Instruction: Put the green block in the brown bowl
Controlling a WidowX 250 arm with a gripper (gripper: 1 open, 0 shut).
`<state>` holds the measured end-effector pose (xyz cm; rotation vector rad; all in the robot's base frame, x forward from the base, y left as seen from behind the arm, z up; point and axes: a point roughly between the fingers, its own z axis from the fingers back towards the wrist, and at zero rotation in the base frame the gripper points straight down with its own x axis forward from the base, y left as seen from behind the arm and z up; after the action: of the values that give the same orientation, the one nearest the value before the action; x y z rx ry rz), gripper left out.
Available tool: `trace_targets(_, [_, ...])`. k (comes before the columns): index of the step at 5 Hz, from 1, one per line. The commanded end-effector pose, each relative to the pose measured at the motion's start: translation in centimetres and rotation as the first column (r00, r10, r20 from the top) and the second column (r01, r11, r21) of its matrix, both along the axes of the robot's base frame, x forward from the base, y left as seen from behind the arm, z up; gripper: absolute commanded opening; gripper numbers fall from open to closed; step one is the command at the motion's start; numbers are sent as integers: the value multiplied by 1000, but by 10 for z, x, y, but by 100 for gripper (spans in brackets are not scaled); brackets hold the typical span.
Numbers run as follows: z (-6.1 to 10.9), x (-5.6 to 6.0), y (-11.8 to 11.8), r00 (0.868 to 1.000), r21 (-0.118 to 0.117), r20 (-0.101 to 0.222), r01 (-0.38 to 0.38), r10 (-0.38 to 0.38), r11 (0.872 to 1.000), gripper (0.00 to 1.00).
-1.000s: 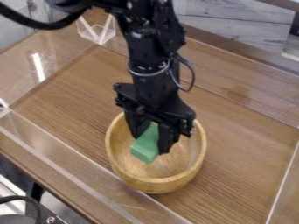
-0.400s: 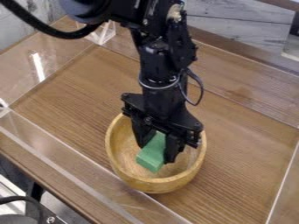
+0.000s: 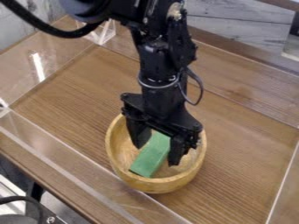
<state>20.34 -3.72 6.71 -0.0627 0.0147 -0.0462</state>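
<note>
Wood-grain tabletop [image 3: 70, 96] fills most of the view, fenced by clear plastic walls [image 3: 52, 131] along its edges, with a pale surface visible beyond it at the upper right. 1 black robot arm [image 3: 158, 44] reaches in from the top and points its gripper [image 3: 162, 143] straight down into the brown bowl [image 3: 122, 175], which sits near the front edge of the table.

Inside the bowl lies the green block [image 3: 149, 161]. It leans at a slant, its lower end on the bowl's floor toward the front left and its upper end rising between the 2 black fingers [image 3: 179, 147]. Those fingers stand spread apart on either side of the block's upper end rather than pinching it; whether either one brushes the block cannot be told from this single view.

As a judgement, the task is essentially done: the block is within the bowl's walls and appears to rest on the wood by its own weight. What seems left is only the retreat, lifting the gripper straight up and clear of the rim. The one risk I see is a finger catching the block's raised end on the way out and tipping it, though the bowl's thick walls should keep it contained.
</note>
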Motion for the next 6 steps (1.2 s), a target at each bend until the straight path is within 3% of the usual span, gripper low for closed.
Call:
trace_targets(1, [15, 11, 3, 998, -14, 56, -12, 13, 1000, 100])
trace_targets(6, [21, 16, 12, 998, -28, 65, -24, 26, 999, 100])
